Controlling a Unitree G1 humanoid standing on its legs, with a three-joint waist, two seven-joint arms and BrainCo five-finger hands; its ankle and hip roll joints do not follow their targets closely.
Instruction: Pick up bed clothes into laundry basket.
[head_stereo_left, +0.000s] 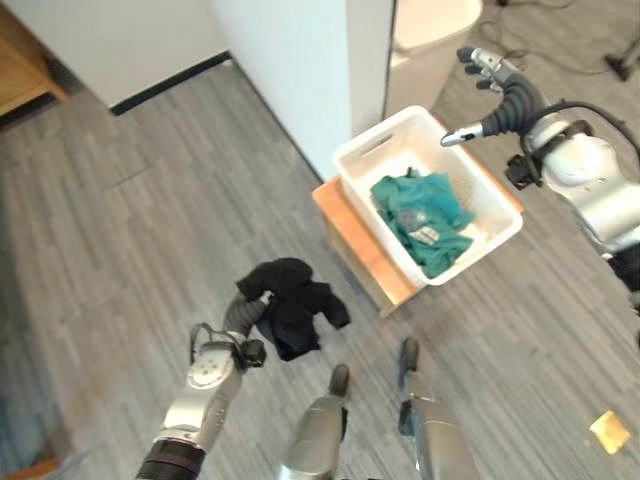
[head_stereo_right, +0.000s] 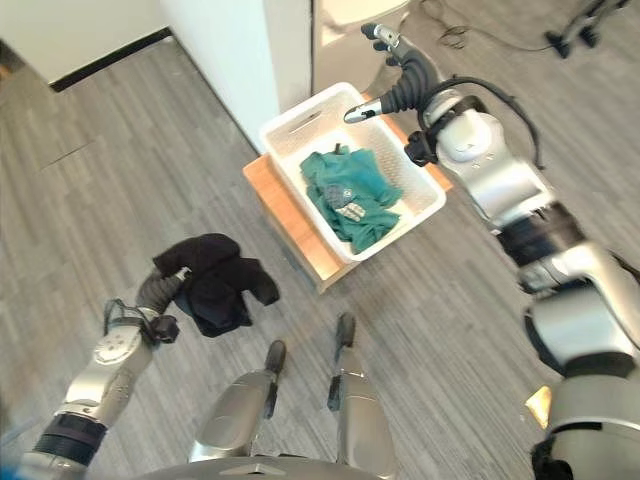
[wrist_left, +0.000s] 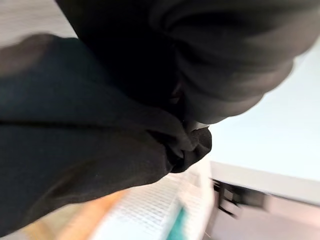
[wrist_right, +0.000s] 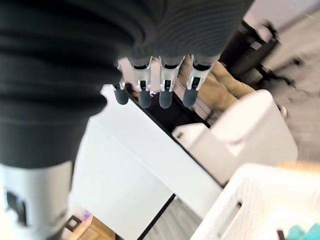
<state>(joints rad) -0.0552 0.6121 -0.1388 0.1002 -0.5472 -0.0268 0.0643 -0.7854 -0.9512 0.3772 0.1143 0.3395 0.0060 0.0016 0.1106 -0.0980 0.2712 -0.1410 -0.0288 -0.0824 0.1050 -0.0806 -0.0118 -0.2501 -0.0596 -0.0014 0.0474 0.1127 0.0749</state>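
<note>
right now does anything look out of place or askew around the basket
The white laundry basket sits square on the wooden stand. A teal garment lies inside it. The black garment hangs bunched over the left robot hand, above the floor. The right robot hand is raised beyond the basket, fingers straight.

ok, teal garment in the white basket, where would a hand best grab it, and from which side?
Pinch the bunched folds at the middle of the teal garment, coming straight down from above. It lies crumpled low inside the white basket, whose walls block any sideways approach. The right hand hovers open past the far rim, so it is probably the one to use.
</note>
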